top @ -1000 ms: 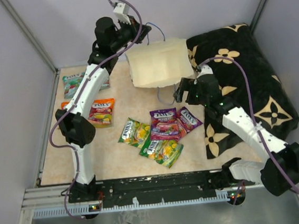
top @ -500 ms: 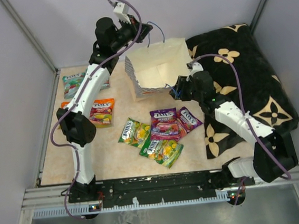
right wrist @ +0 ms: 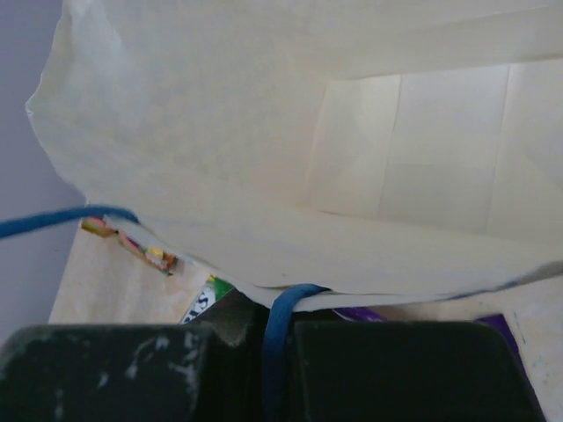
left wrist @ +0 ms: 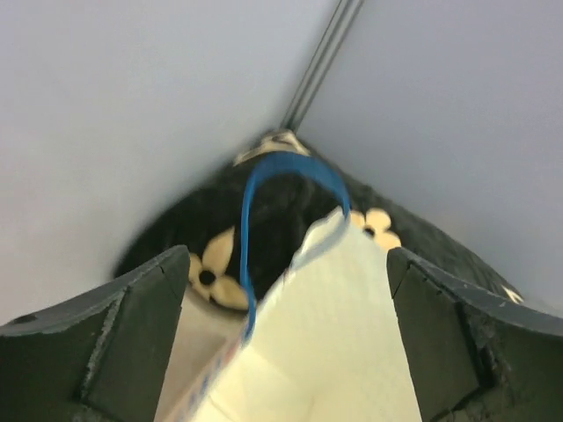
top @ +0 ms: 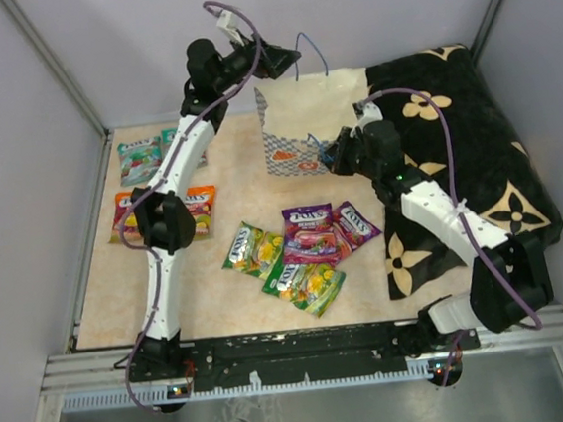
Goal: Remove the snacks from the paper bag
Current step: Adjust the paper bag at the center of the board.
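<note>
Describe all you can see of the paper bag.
The paper bag is off-white, cream inside, with a blue-white checkered band and orange motifs. It sits far back beside the black cloth, mouth open, nothing visible inside. The right gripper is shut on one blue cord handle; the open left gripper straddles the other.

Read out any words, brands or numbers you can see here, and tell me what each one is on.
Nothing reads for certain.
White logo on the purple packet: too blurred.
White logos on the green packet, orange packet and teal packet: too small.
Print on the bag: motifs only, no words show.
White letters on a packet edge in the right wrist view: cut off, unreadable.
</note>
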You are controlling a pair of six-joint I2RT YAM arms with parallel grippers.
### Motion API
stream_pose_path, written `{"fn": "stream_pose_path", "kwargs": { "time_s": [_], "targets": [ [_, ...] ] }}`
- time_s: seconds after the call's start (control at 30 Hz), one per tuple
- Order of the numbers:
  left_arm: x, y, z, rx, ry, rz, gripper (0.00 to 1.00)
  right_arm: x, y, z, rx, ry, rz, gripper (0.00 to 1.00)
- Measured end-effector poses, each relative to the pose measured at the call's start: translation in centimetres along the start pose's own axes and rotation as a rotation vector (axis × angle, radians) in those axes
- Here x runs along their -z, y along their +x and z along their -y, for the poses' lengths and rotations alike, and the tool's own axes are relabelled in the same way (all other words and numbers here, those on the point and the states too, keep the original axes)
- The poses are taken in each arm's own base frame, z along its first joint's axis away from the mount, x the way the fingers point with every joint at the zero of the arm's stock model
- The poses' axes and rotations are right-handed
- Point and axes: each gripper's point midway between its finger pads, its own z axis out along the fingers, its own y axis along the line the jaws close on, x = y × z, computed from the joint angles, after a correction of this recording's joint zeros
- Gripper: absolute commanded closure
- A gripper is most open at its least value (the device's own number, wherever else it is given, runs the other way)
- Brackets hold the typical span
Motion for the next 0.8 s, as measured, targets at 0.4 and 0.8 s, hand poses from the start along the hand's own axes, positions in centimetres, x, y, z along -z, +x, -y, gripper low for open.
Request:
{"fn": "stream_pose_path", "kwargs": {
  "time_s": [0.4,0.8],
  "targets": [
    [14.9,-3.3,-10.4,0.119,-0.287,-0.072,0.0,-6.4,-3.9,0.4,-0.066,0.01,0.06,1.0],
    [19.5,-3.5,1.5,-0.082,-0.235,0.05,0.03,-10.1,-7.8,1.2,-0.123,0.05,0.138,0.99]
  ]
}}
